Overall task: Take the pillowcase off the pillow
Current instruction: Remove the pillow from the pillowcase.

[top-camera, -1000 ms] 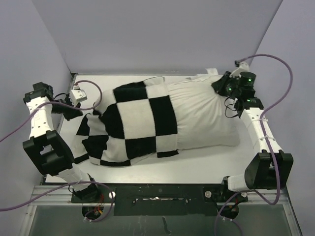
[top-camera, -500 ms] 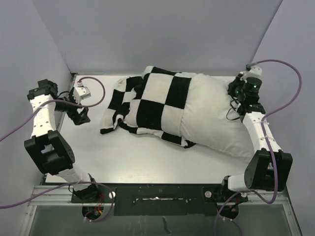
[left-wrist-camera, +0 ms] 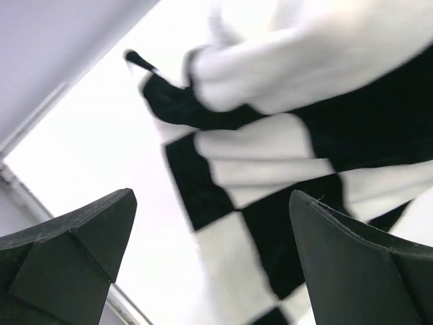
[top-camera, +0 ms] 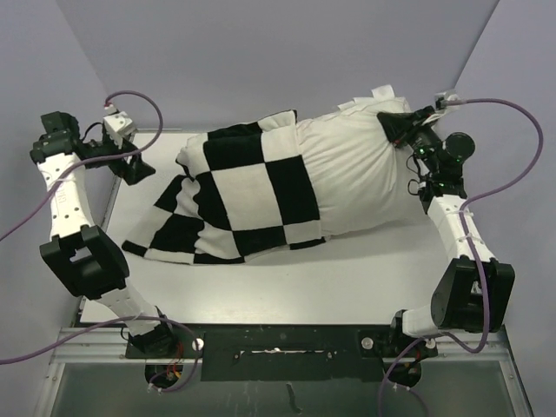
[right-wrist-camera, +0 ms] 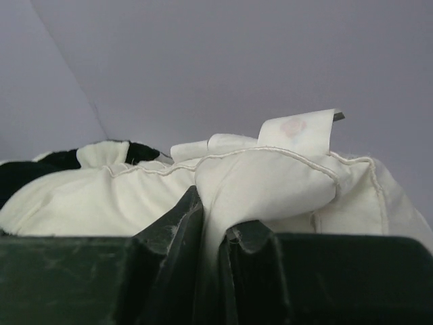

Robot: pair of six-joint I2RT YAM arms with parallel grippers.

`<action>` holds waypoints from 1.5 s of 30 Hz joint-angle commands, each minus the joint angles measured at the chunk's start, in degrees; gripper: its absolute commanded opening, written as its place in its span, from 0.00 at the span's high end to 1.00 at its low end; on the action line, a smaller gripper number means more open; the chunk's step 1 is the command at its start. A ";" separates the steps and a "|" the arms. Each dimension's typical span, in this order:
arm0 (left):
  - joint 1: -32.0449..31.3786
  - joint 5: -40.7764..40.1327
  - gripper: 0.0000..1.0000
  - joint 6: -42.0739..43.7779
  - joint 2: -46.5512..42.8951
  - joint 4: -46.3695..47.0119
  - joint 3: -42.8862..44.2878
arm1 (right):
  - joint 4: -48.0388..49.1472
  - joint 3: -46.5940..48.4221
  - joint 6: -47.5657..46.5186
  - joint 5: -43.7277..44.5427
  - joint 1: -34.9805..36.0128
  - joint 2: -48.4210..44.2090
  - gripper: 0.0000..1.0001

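Black fingers of the right gripper (right-wrist-camera: 213,223) are pressed together on a seamed corner of the large, plump, plain white fabric pillow (top-camera: 356,178). White cloth is bunched between the pads. A small white sewn label (right-wrist-camera: 298,128) stands just above the pinch. This corner is held raised at the far right of the flat white surface (top-camera: 347,269).

Left gripper (left-wrist-camera: 211,200): spread wide and holding nothing. It hangs at the far-left edge of the surface, apart from the cloth, and its wrist view looks down on the checks.

The soft black-and-white checkerboard fabric pillowcase (top-camera: 243,195) covers the left part of the pillow. The right part is bare. The slack left end of the cover lies flat on the surface, fanning out toward the near left.

Judgement: the cover is roughly half off, and the step in hand is a fresh grasp by the left gripper for another pull.

Recommendations:
- Keep the right pinch firm and raised so the pillow stays anchored.
- Bring the left gripper down on the slack end or far-left fold, where only cover cloth lies.
- Take a deep bite of fabric, not a thin edge.
- Draw leftward, along the pillow's length and away from the right gripper.

Risk: a bite that catches the pillow underneath would drag both together. A shallow hold on the corner could also slip.
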 commanded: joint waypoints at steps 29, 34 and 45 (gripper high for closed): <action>-7.81 12.58 0.02 45.30 7.97 -30.88 -6.73 | 46.66 17.86 25.63 -23.73 4.64 6.45 1.00; -8.38 11.76 0.02 44.58 9.92 -26.47 -8.49 | 46.06 18.81 25.77 -25.08 4.71 6.22 1.00; -7.80 7.21 0.58 35.43 7.05 -10.11 -18.25 | 39.92 16.46 20.16 -23.85 4.62 3.80 1.00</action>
